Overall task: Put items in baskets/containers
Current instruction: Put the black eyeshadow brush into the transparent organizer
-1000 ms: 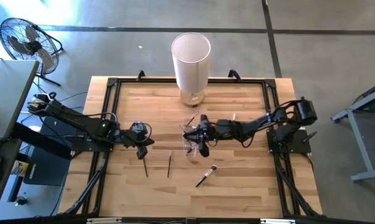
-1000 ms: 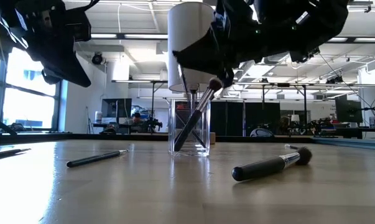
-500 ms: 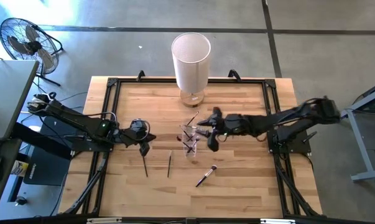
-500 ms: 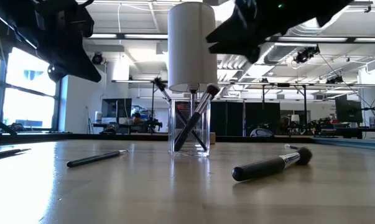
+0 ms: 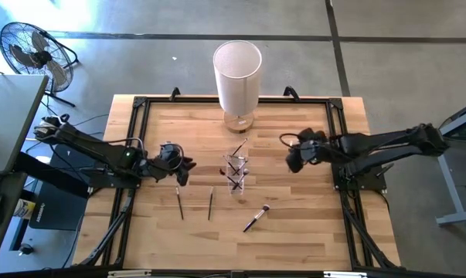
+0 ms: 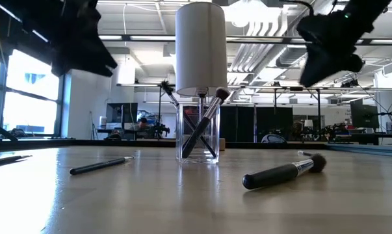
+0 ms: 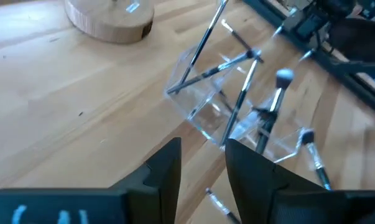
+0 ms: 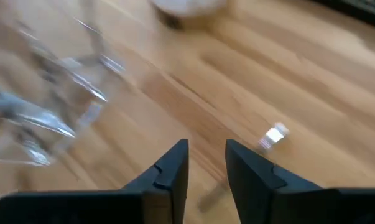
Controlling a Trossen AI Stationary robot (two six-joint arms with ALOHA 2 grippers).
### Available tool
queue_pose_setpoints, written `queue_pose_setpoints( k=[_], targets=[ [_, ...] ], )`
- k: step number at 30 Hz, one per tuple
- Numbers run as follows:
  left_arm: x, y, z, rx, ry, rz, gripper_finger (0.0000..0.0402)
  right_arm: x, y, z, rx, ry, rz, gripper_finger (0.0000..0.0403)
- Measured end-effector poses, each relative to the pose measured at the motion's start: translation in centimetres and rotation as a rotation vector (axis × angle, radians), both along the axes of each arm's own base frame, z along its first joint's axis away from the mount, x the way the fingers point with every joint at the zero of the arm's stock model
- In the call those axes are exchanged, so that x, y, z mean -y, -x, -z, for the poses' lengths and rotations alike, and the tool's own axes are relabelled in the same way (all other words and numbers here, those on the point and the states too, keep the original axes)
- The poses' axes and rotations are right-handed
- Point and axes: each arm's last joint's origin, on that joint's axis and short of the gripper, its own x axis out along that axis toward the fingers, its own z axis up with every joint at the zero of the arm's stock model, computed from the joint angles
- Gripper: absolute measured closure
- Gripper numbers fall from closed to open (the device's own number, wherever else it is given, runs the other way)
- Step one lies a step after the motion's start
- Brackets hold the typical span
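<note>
The right gripper [image 5: 293,161], empty and barely parted, has been drawn back from the small clear plastic cup [image 5: 234,171], where its thin dark makeup brush [image 6: 205,122] has been left.

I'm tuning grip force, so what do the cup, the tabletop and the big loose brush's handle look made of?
The cup: clear hard plastic or glass, since the brushes show through it. The tabletop: light wooden planks, with visible seams and grain. The big loose brush: dark matte handle, probably plastic or painted wood.

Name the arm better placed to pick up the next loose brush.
Left. The left tool hovers well above the two thin brushes lying left of the clear cup. The right tool sits off to the cup's right, farther from those two brushes.
</note>
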Motion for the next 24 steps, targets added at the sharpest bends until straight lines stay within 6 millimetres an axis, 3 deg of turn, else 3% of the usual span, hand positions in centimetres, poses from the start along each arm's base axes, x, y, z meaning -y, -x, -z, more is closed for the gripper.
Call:
queue_pose_setpoints(
  k=[6, 12, 18, 24],
  targets=[
    [0.5, -1.7, -2.0, -0.15, 0.052, -0.107, 0.0286, 0.1, 1.1, 0.9, -0.146, -0.014, 0.049, 0.0324],
    [1.1, -1.9, -2.1, -0.449, 0.328, -0.412, 0.0287, 0.2, 1.1, 0.9, -0.171, 0.047, 0.026, 0.0332],
    [1.6, -1.1, 1.1, -0.682, 0.565, -0.658, 0.0287, 0.2, 1.1, 0.9, -0.204, 0.085, -0.031, 0.0332],
    [1.8, -1.3, 5.1, -0.596, 0.723, -0.664, 0.0287, 0.2, 1.1, 0.9, -0.231, 0.112, -0.08, 0.0332]
  ],
)
